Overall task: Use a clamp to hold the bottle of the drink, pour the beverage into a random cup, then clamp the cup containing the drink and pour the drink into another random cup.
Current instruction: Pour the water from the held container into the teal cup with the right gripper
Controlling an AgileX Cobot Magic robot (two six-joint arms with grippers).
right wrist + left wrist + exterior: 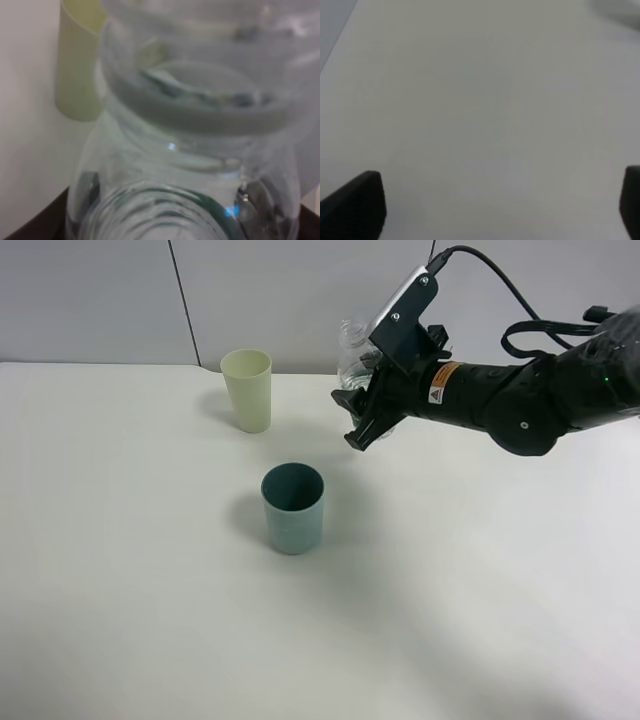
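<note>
Across the back of the scene runs a pale grey wall [90,300], split by a thin dark seam [184,300]. Below it a matte white table [120,620] fills the rest of the exterior high view, evenly lit. Two cups stand upright on it, each throwing a soft shadow. The pale yellow cup [247,390] is near the far edge. The teal cup [293,508] is closer to the front, well apart from it.

The right gripper [365,425] is clamped around a clear bottle [352,348], held near the far edge just right of the yellow cup. Its base is hidden, so whether it touches the table cannot be told. The right wrist view is filled by the ribbed bottle.

The left gripper [492,205] has its dark fingertips [355,205] spread wide over plain table surface.
</note>
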